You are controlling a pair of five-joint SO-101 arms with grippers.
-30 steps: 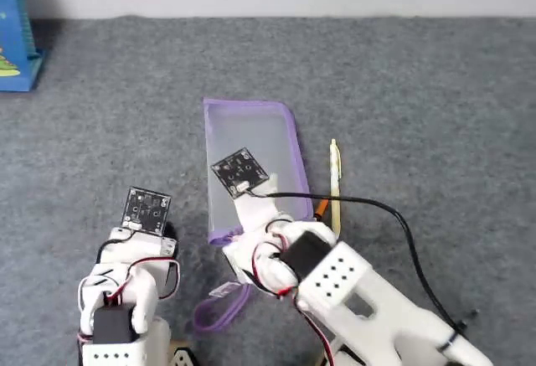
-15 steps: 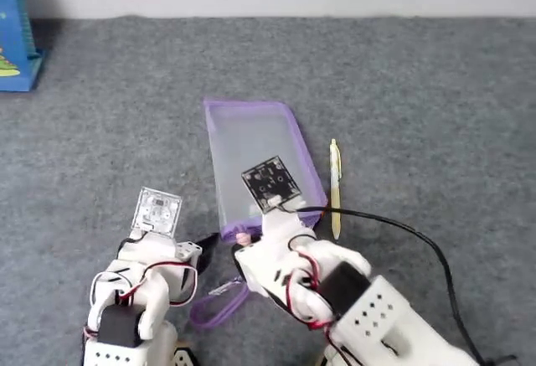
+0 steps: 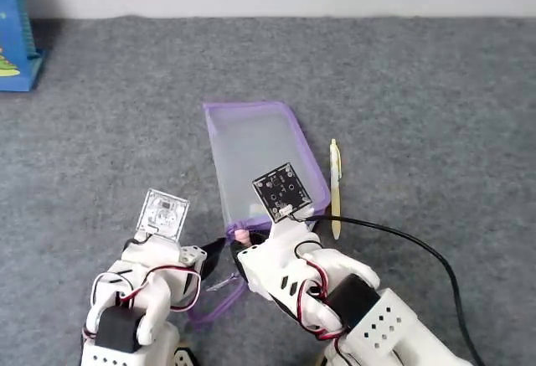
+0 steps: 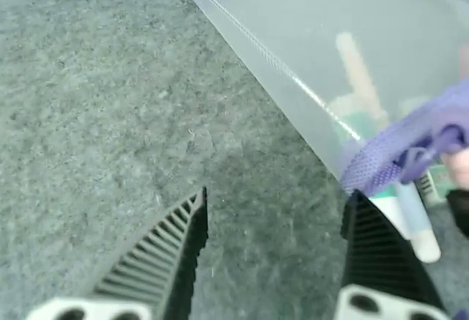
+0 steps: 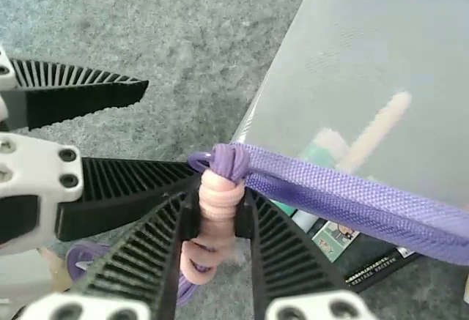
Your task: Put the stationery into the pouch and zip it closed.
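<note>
Pouch (image 3: 255,152) soft, light, apt to slide. Right gripper (image 5: 218,214) clenched on pink zipper pull (image 5: 220,192), 6 o'clock end; left gripper (image 4: 278,197) released, should pin fabric there.

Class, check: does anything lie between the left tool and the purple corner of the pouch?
Nothing visible does. The open left tool sits right at the corner of the pouch, with bare grey carpet beneath it.
</note>
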